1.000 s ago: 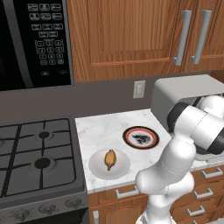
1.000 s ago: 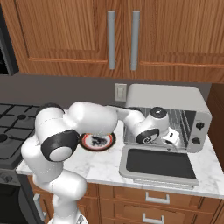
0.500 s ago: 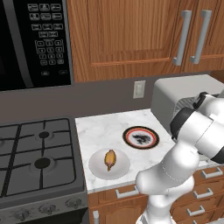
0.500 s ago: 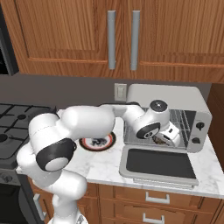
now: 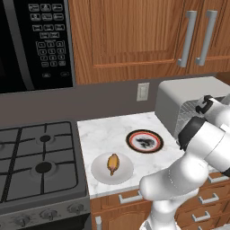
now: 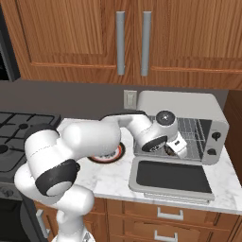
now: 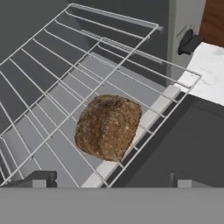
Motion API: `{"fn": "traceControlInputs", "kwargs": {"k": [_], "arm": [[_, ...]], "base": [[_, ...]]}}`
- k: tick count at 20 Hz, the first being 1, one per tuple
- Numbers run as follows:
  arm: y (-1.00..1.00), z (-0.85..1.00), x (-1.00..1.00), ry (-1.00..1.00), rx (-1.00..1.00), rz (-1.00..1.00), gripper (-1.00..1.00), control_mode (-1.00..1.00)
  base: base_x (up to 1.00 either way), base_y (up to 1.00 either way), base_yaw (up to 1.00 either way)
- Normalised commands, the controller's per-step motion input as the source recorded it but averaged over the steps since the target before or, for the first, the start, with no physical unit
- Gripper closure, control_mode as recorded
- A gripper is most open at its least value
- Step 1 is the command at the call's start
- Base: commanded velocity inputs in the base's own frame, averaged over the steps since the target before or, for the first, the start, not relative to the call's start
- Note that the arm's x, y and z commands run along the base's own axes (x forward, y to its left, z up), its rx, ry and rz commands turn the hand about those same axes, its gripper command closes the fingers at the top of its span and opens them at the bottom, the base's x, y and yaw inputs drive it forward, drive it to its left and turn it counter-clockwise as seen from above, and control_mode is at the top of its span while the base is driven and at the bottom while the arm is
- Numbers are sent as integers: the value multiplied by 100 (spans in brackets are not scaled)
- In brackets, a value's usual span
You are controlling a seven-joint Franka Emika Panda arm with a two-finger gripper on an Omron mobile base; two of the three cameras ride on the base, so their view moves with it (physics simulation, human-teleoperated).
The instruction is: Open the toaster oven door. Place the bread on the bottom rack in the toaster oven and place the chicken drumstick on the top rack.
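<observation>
Golden-orange drumstick: we see the chicken drumstick, tapered and glossy, lying on a plain white plate by the stove, not yet moved.
Patterned plate: the red-rimmed plate carries only dark marks.
Door: the toaster oven door of dark glass lies flat open, so we judge that step done.
Bread: the bread, brown and rough, sits on the bottom rack of thin wire.
Gripper: the gripper hovers spread wide, empty.
Left: we reckon only the drumstick.

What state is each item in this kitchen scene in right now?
Silver-grey toaster oven door: open, folded down flat.
Dark brown lumpy bread: lying on wire bottom rack, released.
Golden-orange chicken drumstick: on white plate, untouched.
End effector: open, at oven mouth.
</observation>
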Motion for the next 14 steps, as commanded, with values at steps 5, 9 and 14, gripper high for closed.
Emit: {"fn": "traceControlInputs", "kwargs": {"k": [5,9,14], "arm": [[13,11,20,-1,0,-12,-100,-100],[14,1,24,0,0,-6,-100,-100],[1,0,17,0,0,0,-100,-100]], "base": [[0,0,0],[0,0,0],[0,0,0]]}}
